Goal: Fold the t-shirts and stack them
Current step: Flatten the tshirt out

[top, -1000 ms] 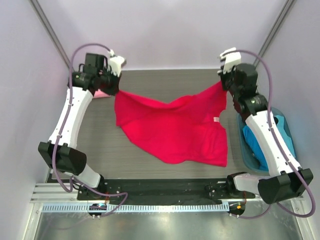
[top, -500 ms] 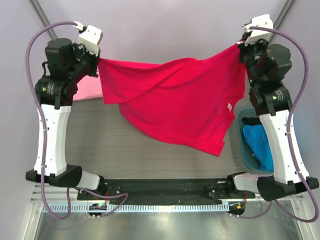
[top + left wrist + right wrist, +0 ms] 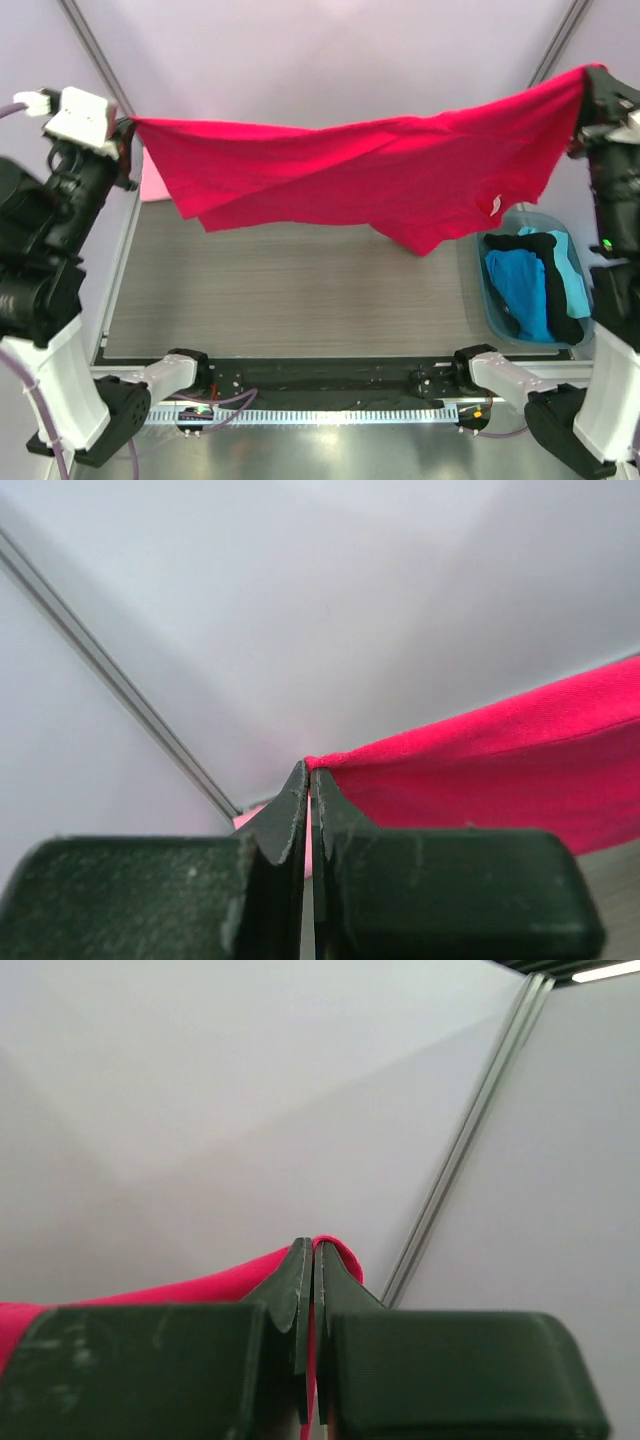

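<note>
The red t-shirt (image 3: pixel 350 180) was soft matt cloth, smooth where it was stretched and creased in long diagonal folds, with a small white label (image 3: pixel 493 205); the pink t-shirt (image 3: pixel 152 186) showed the same dull cloth finish. The left gripper (image 3: pixel 308 772) and right gripper (image 3: pixel 313 1247) had fingers of dark matt plastic, faintly scuffed and speckled, and the arm shells (image 3: pixel 50 390) were smooth white plastic with a slight sheen. The table (image 3: pixel 300 290) was a matt grey wood-grain surface, the bin (image 3: pixel 481 290) translucent blue plastic, and the base plate (image 3: pixel 330 452) brushed metal.
</note>
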